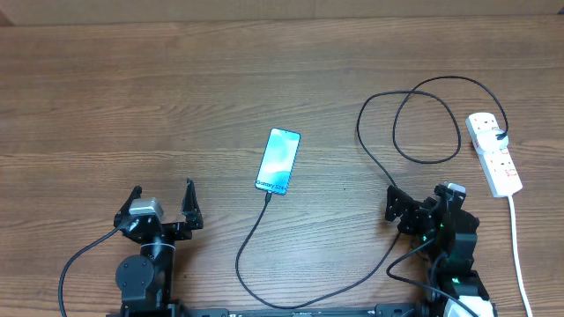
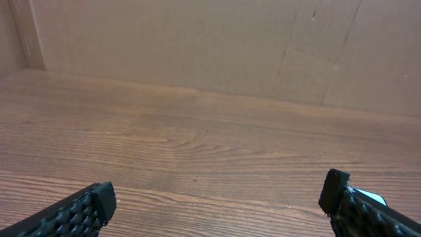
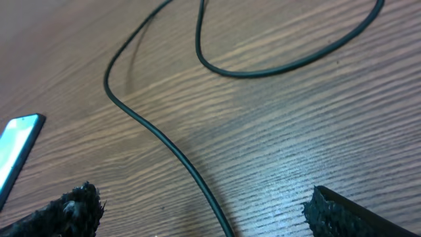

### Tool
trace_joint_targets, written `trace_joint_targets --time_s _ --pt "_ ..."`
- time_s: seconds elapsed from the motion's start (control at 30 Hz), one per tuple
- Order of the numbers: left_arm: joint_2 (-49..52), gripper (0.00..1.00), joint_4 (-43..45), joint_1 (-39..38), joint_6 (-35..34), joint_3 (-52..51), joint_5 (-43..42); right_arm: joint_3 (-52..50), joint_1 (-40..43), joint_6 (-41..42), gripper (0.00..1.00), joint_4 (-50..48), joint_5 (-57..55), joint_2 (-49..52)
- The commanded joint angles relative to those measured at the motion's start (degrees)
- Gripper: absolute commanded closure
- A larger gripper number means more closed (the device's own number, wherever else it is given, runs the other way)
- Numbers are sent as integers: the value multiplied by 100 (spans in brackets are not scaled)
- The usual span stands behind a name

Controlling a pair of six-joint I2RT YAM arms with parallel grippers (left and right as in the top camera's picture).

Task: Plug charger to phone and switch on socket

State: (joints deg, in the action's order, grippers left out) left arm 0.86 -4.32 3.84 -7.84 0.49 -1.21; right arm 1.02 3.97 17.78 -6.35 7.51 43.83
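The phone (image 1: 278, 160) lies face up mid-table, its screen blue-teal. The thin black charger cable (image 1: 310, 297) runs from the phone's near short edge, curves along the front of the table, passes by the right gripper and loops back to a black plug (image 1: 500, 135) in the white socket strip (image 1: 493, 155). The cable tip (image 1: 267, 196) touches the phone's edge. My left gripper (image 1: 163, 207) is open and empty, left of the phone. My right gripper (image 1: 414, 201) is open, and the cable (image 3: 158, 138) lies on the table between its fingers (image 3: 204, 201). The phone's corner shows in both wrist views (image 3: 16, 148) (image 2: 371, 196).
The socket's white cord (image 1: 516, 251) runs down the right side to the front edge. A brown wall (image 2: 197, 39) closes the far side of the wooden table (image 1: 132, 97). The left gripper's fingers (image 2: 219, 194) frame bare wood.
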Motion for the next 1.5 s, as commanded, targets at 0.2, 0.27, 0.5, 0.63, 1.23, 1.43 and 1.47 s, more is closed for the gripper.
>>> trace_joint_targets --time_s 0.2,0.27,0.5,0.63,1.23,1.43,1.47 --pt "-61 0 -7 -11 -76 -22 52 -57 -59 -776 0 739 610 -1303" --pt "-61 0 -7 -11 -76 -22 52 -57 -59 -911 0 839 748 -1556" --pt "-61 0 -7 -11 -76 -22 50 -57 -179 -909 0 999 750 -2664" --pt "-61 1 -7 -11 -76 -22 52 -57 -260 -909 0 1008 739 -3169" --pt "-61 0 -7 -11 -76 -22 50 -55 -398 -911 0 1034 457 -4371" --pt "-61 0 -7 -11 -79 -22 50 -55 -439 -909 0 1023 459 -4371" --pt "-61 0 -7 -11 -79 -22 52 -55 -437 -909 0 1014 459 -4371"
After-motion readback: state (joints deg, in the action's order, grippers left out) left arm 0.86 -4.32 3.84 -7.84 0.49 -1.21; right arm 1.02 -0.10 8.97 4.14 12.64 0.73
